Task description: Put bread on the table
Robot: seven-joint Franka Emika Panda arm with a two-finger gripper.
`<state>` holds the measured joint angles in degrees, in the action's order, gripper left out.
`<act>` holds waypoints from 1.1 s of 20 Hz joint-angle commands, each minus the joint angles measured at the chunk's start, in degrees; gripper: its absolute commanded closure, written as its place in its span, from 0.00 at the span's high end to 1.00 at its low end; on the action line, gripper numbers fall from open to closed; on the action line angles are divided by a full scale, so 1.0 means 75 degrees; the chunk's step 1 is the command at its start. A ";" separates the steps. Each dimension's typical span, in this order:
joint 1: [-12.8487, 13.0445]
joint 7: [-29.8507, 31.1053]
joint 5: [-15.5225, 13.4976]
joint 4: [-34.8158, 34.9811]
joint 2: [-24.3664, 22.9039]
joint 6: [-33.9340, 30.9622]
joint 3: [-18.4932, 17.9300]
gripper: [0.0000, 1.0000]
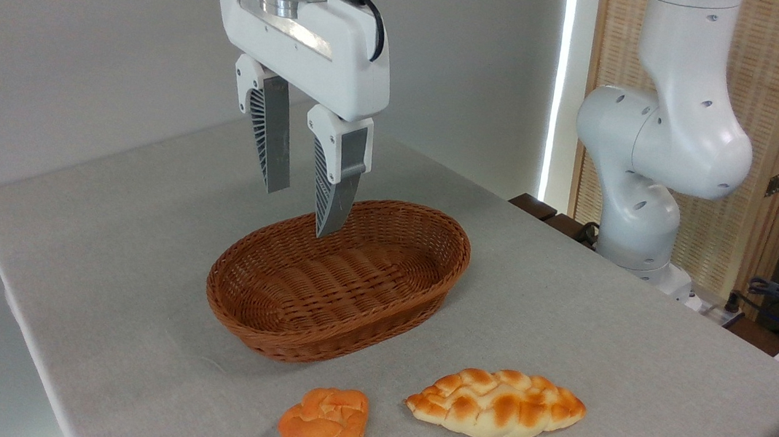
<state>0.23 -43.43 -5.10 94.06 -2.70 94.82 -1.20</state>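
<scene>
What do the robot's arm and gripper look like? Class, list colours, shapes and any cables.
The gripper has a white boxy body under a round silver metal collar, with a black cable plugged into its side. Its two fingers are grey tapered wedges with ribbed sides in white mounts. The arm is glossy white, built of rounded segments with small dark holes.

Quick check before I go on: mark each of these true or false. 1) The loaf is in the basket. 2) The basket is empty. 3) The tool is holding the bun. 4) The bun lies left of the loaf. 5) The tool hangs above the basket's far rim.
1) False: the loaf lies on the table, in front of the basket.
2) True.
3) False: the tool is open and holds nothing; the bun is on the table.
4) True.
5) True.
</scene>
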 commanded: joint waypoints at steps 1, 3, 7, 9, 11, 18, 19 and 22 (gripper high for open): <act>-0.0054 0.0107 0.0151 -0.0505 0.0265 -0.0512 0.0124 1.00; -0.0054 0.0084 0.0176 -0.0530 0.0301 -0.0525 0.0136 1.00; -0.0054 0.0049 0.0176 -0.0530 0.0301 -0.0537 0.0124 1.00; -0.0054 0.0037 0.0199 -0.0530 0.0301 -0.0548 0.0113 1.00; -0.0054 0.0049 0.0432 -0.0518 0.0301 -0.0549 0.0113 1.00; -0.0043 0.0084 0.0644 -0.0507 0.0301 -0.0549 0.0124 1.00; -0.0043 0.0061 0.0656 -0.0507 0.0301 -0.0549 0.0124 1.00; -0.0043 0.0095 0.0644 -0.0507 0.0289 -0.0549 0.0124 1.00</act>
<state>0.11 -43.43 -0.97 91.94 -1.27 92.44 -0.56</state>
